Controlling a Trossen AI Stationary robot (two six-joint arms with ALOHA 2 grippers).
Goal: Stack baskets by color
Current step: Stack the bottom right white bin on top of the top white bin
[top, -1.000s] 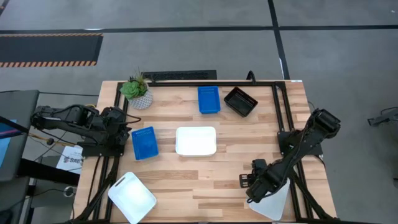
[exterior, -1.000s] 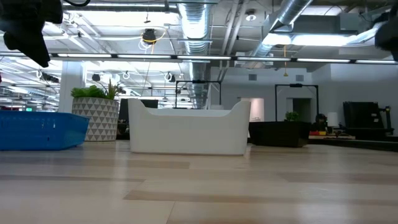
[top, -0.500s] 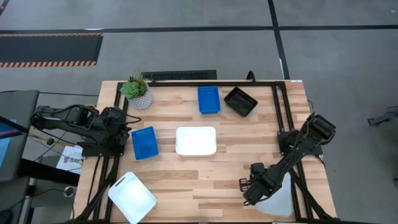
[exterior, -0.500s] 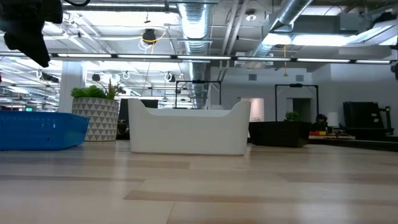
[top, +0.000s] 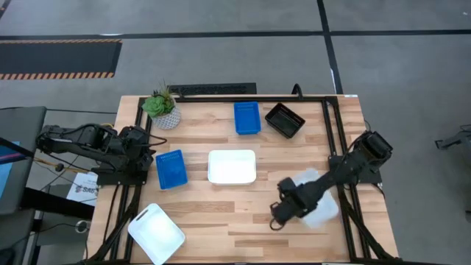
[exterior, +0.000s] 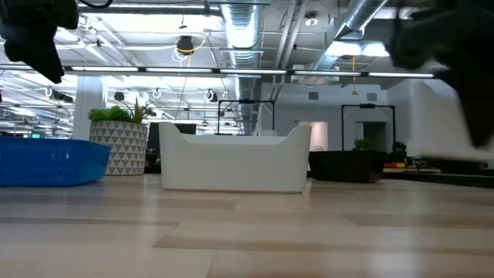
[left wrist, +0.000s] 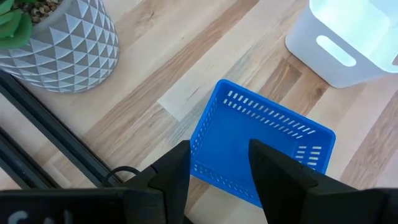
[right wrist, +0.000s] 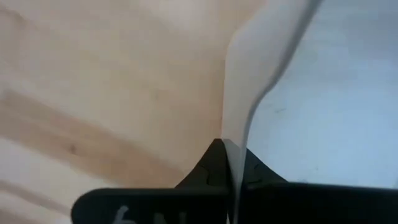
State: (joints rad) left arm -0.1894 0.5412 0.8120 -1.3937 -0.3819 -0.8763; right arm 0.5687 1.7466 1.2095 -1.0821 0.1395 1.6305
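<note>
My right gripper [top: 280, 212] is shut on a white basket [top: 318, 203] over the table's near right part; the low view shows that basket [exterior: 441, 116] blurred at the right. A second white basket [top: 232, 166] stands at the table's middle, a third [top: 155, 232] lies at the near left corner. One blue basket [top: 171, 168] lies left of the middle, under my open left gripper [left wrist: 217, 155]. Another blue basket [top: 247, 118] and a black basket [top: 285, 120] lie at the far side. My right gripper pinches the white basket's side wall at its rim [right wrist: 235, 134], one finger inside the basket and one outside. The fingers point down from above. In the low view the basket looks raised off the table.
A green plant in a white patterned pot [top: 163, 109] stands at the far left corner. A black frame rail [top: 327, 132] runs along the table's right side, close to the right arm. Bare wood [top: 221, 213] lies between the middle basket and the near edge.
My right gripper has shut on the white basket's wall and rolled at the wrist. It has then gone toward the table's far edge and a little left, and the basket has come with it out of the near right corner.
</note>
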